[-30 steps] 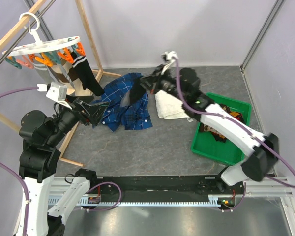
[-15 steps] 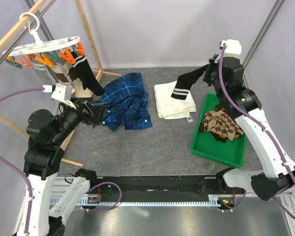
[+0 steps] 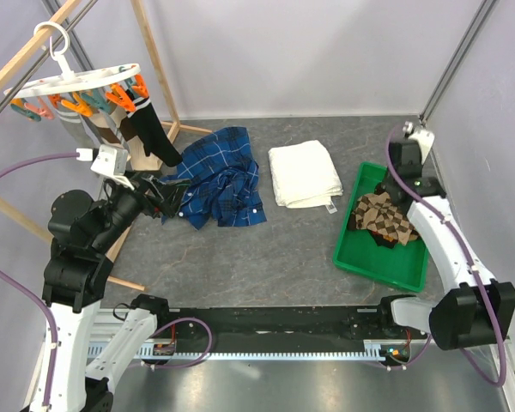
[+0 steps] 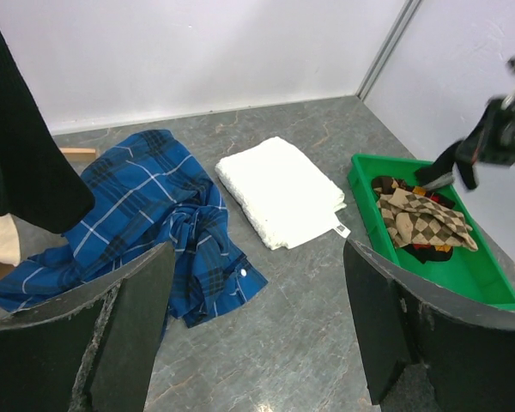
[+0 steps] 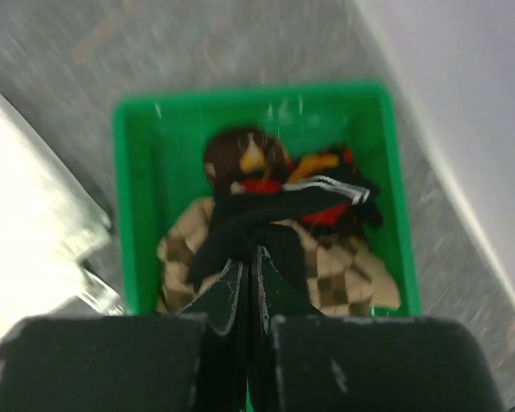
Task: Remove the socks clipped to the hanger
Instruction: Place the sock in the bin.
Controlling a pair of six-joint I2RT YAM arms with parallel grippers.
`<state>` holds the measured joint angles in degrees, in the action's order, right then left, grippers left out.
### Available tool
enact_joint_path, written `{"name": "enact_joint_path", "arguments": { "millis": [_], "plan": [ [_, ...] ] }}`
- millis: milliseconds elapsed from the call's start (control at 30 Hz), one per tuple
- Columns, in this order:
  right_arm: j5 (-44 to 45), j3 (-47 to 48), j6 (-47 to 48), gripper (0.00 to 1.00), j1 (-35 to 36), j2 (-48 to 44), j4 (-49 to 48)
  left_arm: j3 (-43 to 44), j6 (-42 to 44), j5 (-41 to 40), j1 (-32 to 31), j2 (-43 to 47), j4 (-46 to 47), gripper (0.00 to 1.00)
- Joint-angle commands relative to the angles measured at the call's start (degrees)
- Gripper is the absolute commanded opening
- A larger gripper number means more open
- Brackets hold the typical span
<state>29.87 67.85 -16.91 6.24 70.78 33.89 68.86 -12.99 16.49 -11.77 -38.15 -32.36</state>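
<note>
The white round hanger (image 3: 77, 82) with orange and teal pins hangs at the back left. Socks stay clipped to it: a black one (image 3: 157, 137) (image 4: 24, 163) and brown-tan ones (image 3: 112, 133). My left gripper (image 3: 166, 199) (image 4: 257, 322) stands open and empty, high, just right of those socks. My right gripper (image 3: 401, 167) (image 5: 251, 253) is shut on a black sock with white stripes (image 5: 279, 210) (image 4: 451, 161), held above the green tray (image 3: 352, 257) (image 5: 120, 180). A checkered sock (image 3: 386, 219) (image 5: 339, 270) lies in the tray with other dark ones.
A blue plaid shirt (image 3: 219, 184) (image 4: 154, 215) lies crumpled on the grey floor in front of my left gripper. A folded white towel (image 3: 303, 174) (image 4: 279, 189) lies between shirt and tray. Wooden rack poles (image 3: 154, 64) stand at the back left; walls close the sides.
My right arm swung right, from over the shirt and towel to above the green tray, carrying the black striped sock. The left arm shifted only slightly and its gripper stays open.
</note>
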Motion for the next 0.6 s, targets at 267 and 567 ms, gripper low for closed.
{"name": "enact_joint_path", "arguments": {
  "millis": [267, 567],
  "plan": [
    [-10.35, -22.86, -15.53, 0.3, -3.43, 0.93, -14.82, 0.4, 2.62, -2.51, -0.18, -1.13, 2.57, 0.86],
    [-12.2, -15.75, -9.64, 0.72, -3.34, -4.51, -12.63, 1.28, 4.56, -11.12, -0.18, -1.14, -0.16, 0.84]
  ]
}}
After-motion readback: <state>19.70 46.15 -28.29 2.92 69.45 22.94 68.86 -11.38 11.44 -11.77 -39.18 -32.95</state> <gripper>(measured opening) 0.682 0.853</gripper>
